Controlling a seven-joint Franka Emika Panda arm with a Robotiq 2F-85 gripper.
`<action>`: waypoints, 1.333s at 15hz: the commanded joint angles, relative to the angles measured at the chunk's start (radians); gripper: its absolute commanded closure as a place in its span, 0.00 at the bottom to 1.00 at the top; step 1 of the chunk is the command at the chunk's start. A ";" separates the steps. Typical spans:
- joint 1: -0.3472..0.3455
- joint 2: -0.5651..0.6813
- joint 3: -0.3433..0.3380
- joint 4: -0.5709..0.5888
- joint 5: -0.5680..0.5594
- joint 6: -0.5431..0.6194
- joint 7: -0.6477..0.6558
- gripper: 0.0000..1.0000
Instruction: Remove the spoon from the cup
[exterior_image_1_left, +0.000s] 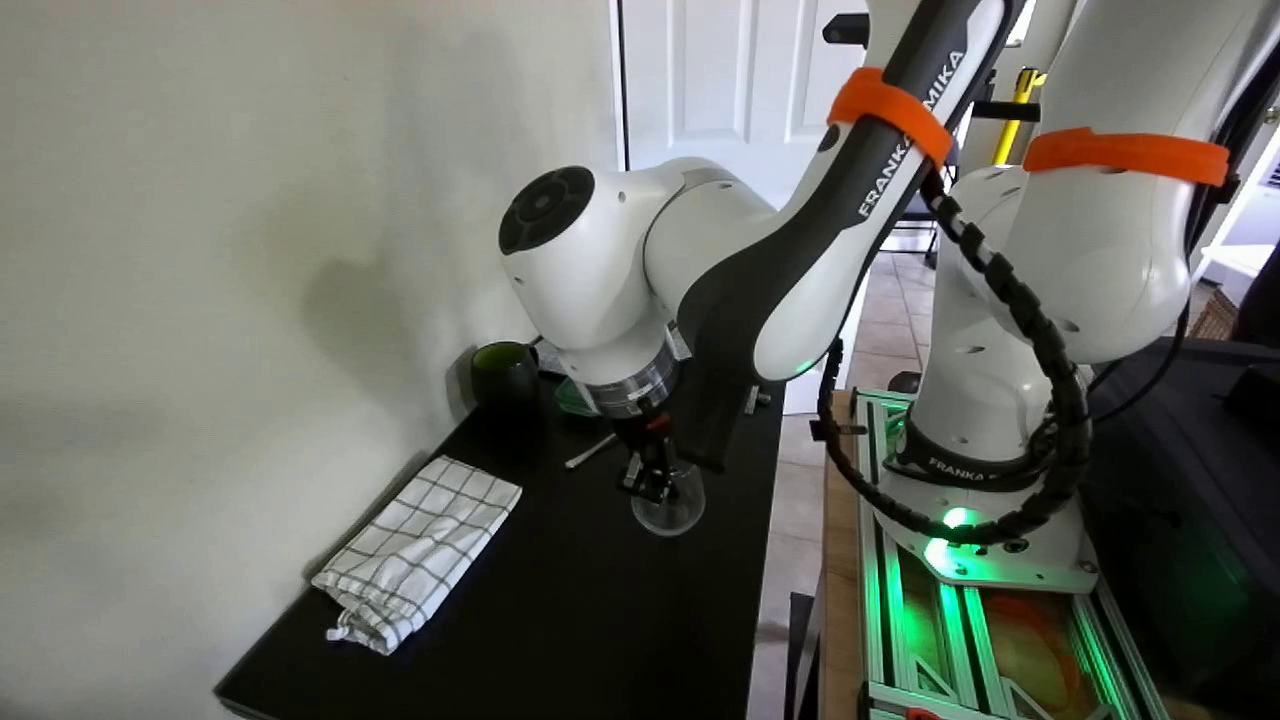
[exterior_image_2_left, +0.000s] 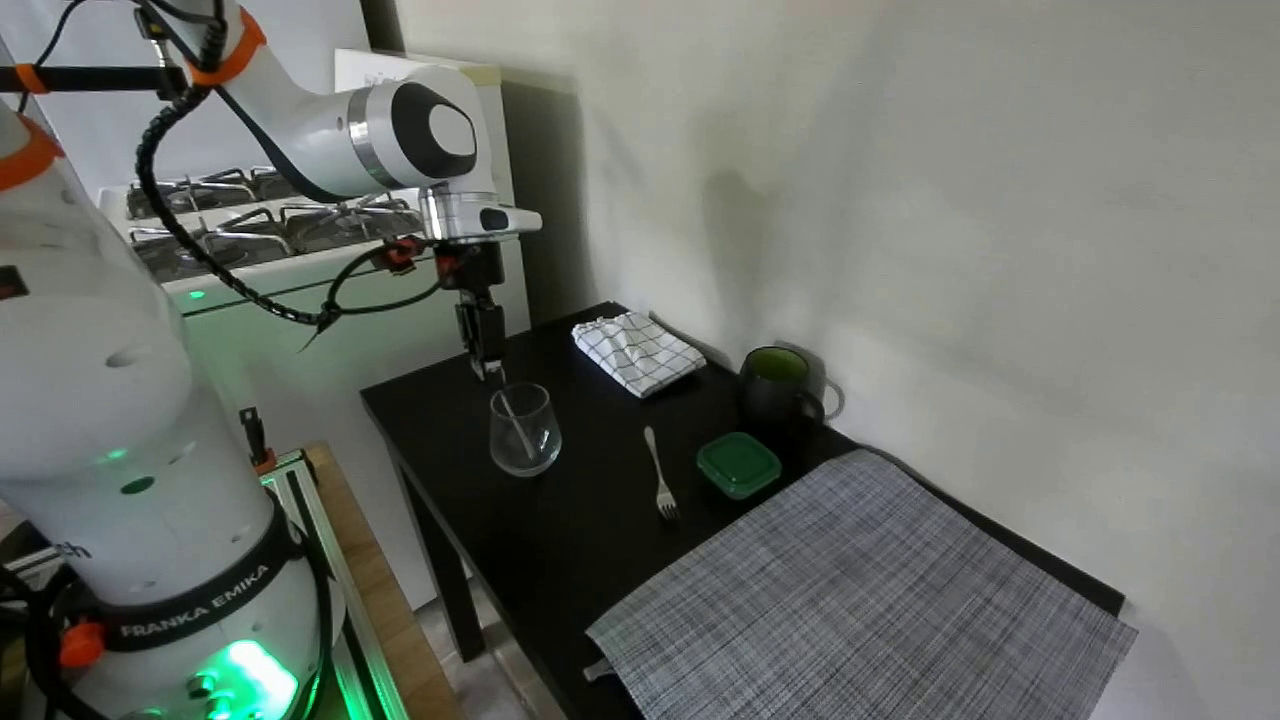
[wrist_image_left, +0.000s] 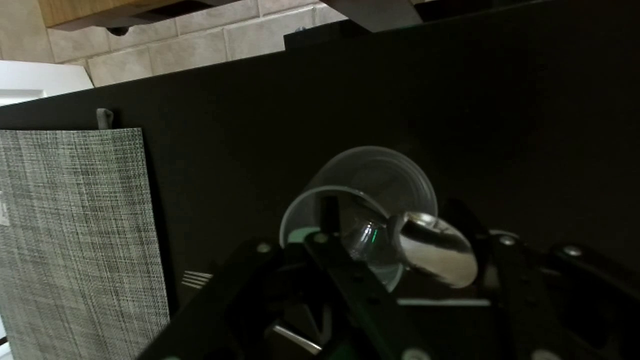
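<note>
The spoon (wrist_image_left: 437, 250) stood tilted in the glass (exterior_image_2_left: 545, 440), its handle slanting down inside and its bowl above the rim. In the wrist view the bowl was between the fingers (wrist_image_left: 357, 287) of the gripper (wrist_image_left: 392, 220), which stood apart. A gap showed between the bowl and the finger on the left of that view; the bowl came close to the finger on the right, and I could not tell whether it touched there. The glass was upright on the table (exterior_image_2_left: 570, 540), just below the fingers. In an exterior view the fork (exterior_image_2_left: 659, 472) lay on the table, to the right of the fingers and lower than them. The box (exterior_image_2_left: 740, 462) was past the fork from the fingers, and the mug (exterior_image_2_left: 770, 400) stood near the wall (exterior_image_2_left: 950, 200), well apart from them. The towel (exterior_image_2_left: 638, 352), in that view, lay to the right of the fingers. In the wrist view the mat (wrist_image_left: 75, 225) lay well to their left.
</note>
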 joint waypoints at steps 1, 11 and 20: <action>0.018 0.004 -0.011 0.000 -0.015 -0.017 0.022 0.63; 0.018 0.000 -0.010 0.002 -0.019 -0.014 0.024 0.97; 0.005 -0.017 -0.043 0.003 -0.006 -0.019 0.008 0.97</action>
